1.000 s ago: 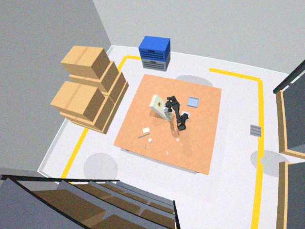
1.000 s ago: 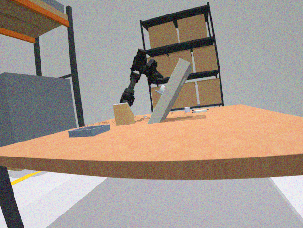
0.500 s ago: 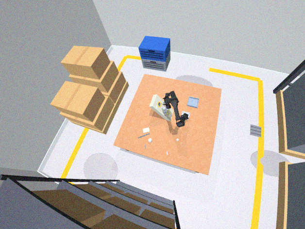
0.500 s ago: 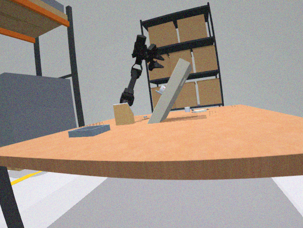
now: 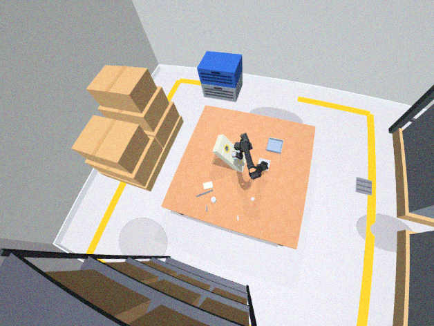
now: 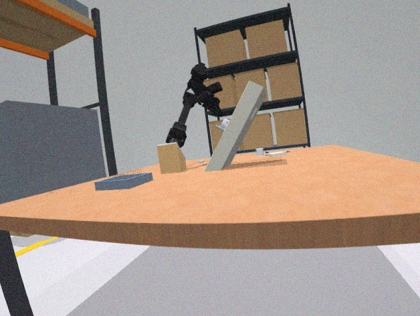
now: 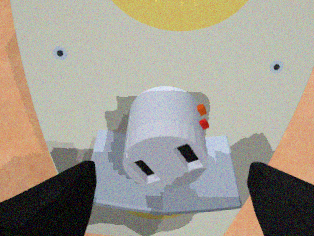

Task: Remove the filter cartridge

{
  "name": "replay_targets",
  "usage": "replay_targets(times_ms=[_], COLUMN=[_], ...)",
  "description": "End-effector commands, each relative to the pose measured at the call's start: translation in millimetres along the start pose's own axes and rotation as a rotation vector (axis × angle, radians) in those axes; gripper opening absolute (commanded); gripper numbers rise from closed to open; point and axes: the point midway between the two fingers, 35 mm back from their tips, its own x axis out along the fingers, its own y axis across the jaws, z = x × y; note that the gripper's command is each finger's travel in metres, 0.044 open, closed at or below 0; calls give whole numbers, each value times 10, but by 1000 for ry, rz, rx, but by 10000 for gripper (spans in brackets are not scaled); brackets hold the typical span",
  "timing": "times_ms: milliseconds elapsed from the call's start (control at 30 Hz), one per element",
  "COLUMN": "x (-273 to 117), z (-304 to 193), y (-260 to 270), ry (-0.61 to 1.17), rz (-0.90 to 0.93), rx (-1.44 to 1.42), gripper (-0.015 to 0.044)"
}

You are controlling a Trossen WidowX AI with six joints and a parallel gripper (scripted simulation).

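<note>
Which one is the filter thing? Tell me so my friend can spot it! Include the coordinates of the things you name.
On the wooden table [image 5: 196, 168] [image 6: 305, 197] leans a pale panel [image 5: 222, 143] [image 6: 234, 132] [image 7: 165, 60]. Low on its face, on a small bluish ledge [image 7: 220, 190], sits a whitish cylinder [image 7: 162, 120]. Only it has two dark slots and orange and red marks.

Warehouse or storeroom-like workspace, stacked cardboard boxes [image 5: 115, 140] at left, blue crate [image 5: 220, 68] atop a grey one at the far side, black shelving unit [image 6: 251, 64] full of cartons, orange-beamed rack [image 6: 102, 102], yellow floor lines [image 5: 370, 168] around the wooden surface [image 5: 273, 213] [image 6: 288, 193]
</note>
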Motion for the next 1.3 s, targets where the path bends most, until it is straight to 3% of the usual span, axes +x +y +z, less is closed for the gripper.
replay_targets(times_ms=[0,1033,1267], x=[29,515,478], z=[-50,-59,-64], y=[6,10,-4], ry=[27,25,30], rz=[-5,-3,-9], rx=[37,36,32], gripper=[305,305,258])
